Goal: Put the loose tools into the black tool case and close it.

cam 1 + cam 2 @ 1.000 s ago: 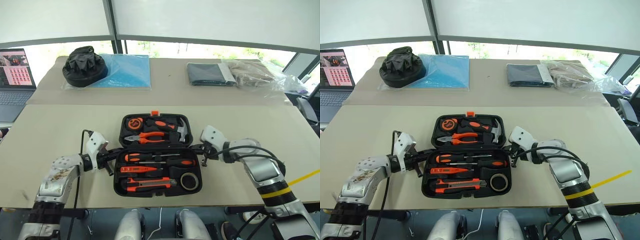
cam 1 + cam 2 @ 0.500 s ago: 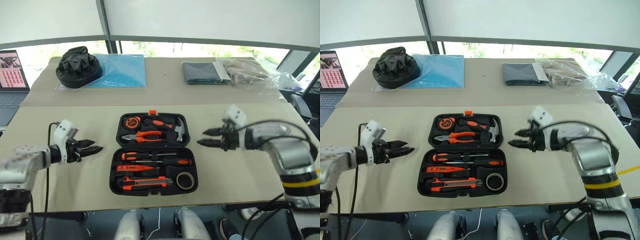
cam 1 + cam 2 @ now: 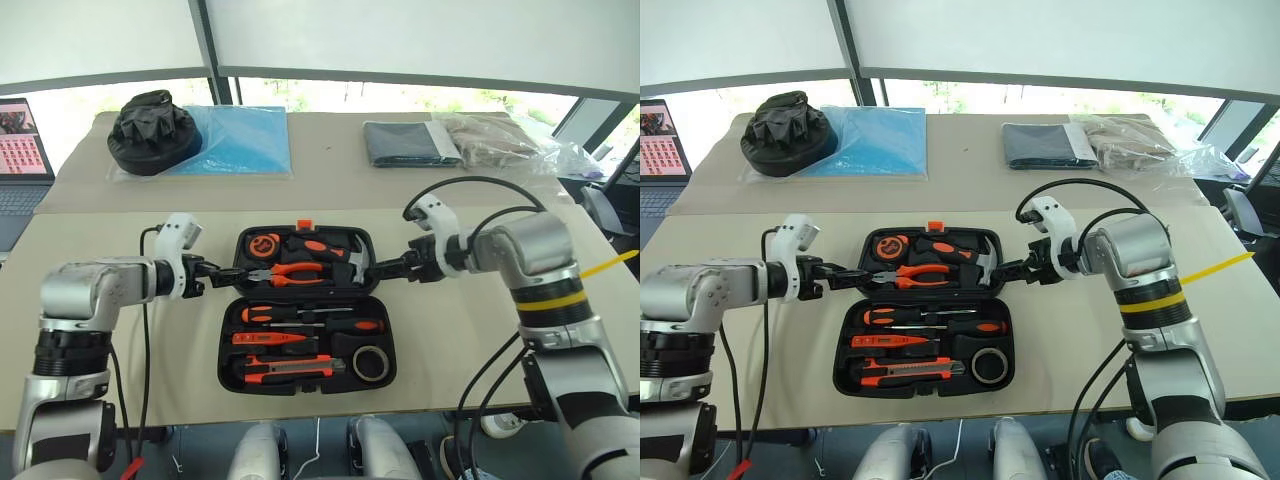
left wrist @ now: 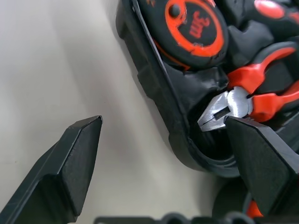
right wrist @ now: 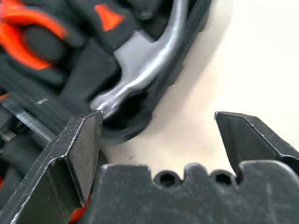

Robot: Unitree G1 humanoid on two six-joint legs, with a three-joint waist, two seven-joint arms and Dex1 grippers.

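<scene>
With every tool slotted, the open tool case (image 3: 306,305) lay between the left claw (image 3: 222,273) and right claw (image 3: 385,266), both spread wide and empty, each beside an end of its far half.

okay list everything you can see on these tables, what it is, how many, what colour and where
tool case: 1, black, open, front table centre
screwdrivers: 3, orange and black, near half of case
utility knife: 1, orange and black, near half
tape roll: 1, black, near half
pliers: 1, orange handles, far half
hammer: 1, steel head, far half
tape measure: 1, orange and black, far half
fabric bundle: 1, black, back table
folded cloth: 1, dark grey, back table
laptop: 1, far left
left gripper: open, at case's left edge
right gripper: open, at case's right edge
</scene>
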